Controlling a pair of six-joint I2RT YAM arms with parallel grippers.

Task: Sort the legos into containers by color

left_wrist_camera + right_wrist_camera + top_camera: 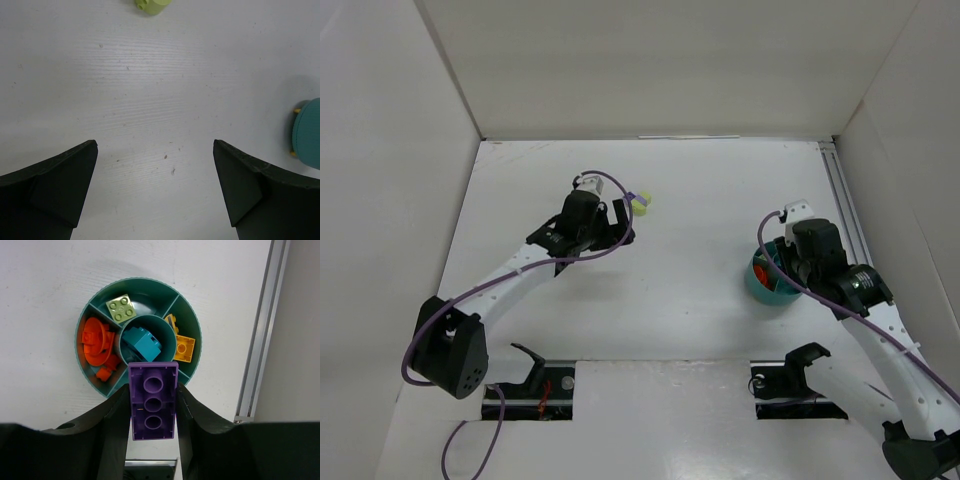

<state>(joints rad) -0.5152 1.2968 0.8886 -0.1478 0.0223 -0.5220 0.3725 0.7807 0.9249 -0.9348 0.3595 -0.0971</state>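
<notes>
The left claw (155, 147) is held wide open, empty, above the counter (160, 80) near a pale green lego (153, 5), while the purple brick (153, 410) pinched in the right claw (152, 390) over the bowl (141, 281) is best centred over 1 unused compartment before release.

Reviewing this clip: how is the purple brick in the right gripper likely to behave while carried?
The purple brick looks like rigid moulded plastic, so it probably won't flex. Its hollow underside suggests it's light for its size. The right gripper clamps its smooth side walls, so it might slip or pivot if jolted.
</notes>
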